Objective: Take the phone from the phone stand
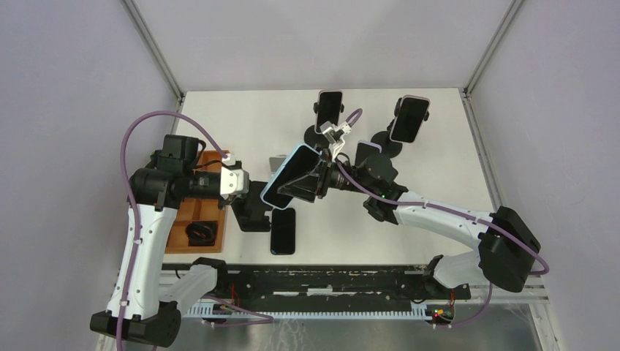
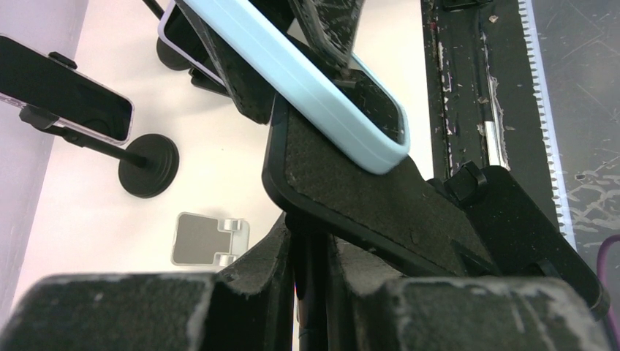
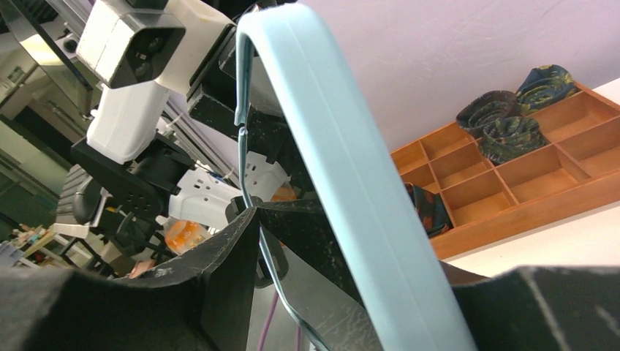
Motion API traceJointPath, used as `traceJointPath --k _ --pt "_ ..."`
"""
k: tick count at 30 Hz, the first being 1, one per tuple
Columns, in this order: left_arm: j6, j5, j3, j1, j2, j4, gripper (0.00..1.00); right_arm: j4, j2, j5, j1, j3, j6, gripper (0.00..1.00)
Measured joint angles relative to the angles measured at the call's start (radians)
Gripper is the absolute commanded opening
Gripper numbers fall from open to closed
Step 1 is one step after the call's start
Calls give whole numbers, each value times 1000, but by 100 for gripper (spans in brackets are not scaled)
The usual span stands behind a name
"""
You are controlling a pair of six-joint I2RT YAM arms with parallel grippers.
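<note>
Nearest, the left gripper (image 2: 311,267) is clamped on the stem of the stand (image 2: 365,212). Just beyond, the right gripper (image 1: 314,184) grips the phone (image 1: 291,174) by its edges, tilted over the stand's plate; whether they touch, I cannot tell. Two mounted phones (image 1: 330,108) (image 1: 409,119) stand at the far edge.

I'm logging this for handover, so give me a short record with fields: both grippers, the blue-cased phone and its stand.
left gripper: shut on black phone stand
right gripper: shut on light-blue-cased phone
phone: tilted, lower end at the stand's plate, contact unclear
nearby: dark phone lying flat on white table
</note>
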Motion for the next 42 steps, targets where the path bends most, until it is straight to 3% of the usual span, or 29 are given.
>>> traceJointPath --k 11,19,23,28,42 --pt "0 2 -6 -13 -17 -60 2 -28 -131 -102 -158 -100 104 0" --pt "0 2 -6 -16 -17 -68 2 -488 -208 -150 -197 -137 -133 0" --pt "0 2 -5 -16 -11 -68 2 -597 -156 -155 -197 -216 -206 0" --pt "0 2 2 -16 -10 -68 2 -617 -24 -155 -197 -301 -209 0" --pt "0 2 11 -16 -12 -67 2 -550 194 -85 -172 -273 -149 0"
